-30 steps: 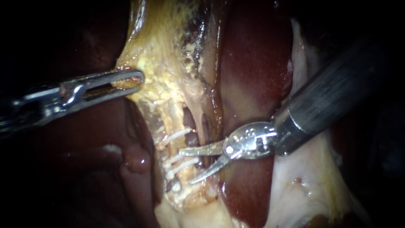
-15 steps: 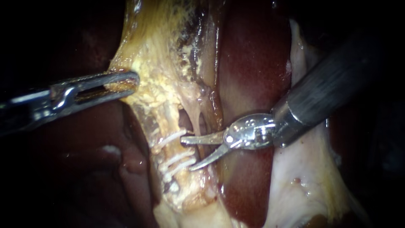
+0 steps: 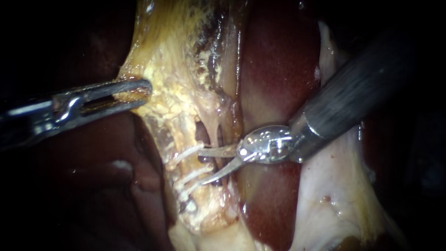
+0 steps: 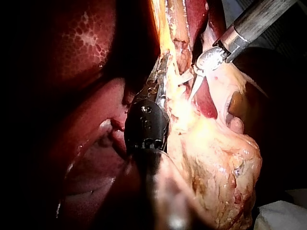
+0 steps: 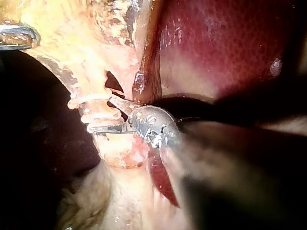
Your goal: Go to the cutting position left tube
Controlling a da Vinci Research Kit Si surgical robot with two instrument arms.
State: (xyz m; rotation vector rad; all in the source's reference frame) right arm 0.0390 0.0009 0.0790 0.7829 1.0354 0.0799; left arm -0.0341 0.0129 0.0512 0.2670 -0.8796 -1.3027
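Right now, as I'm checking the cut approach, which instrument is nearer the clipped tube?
Right. The right instrument, jaws open, reaches the clipped tube between its clips; the left instrument grips yellowish tissue farther up, clear of it.

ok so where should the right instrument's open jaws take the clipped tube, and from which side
Probably the bare stretch of the clipped tube between the upper clip and the two lower clips, from the liver side. The open jaws of the right instrument already begin to straddle the tube, so they likely need only go farther in.
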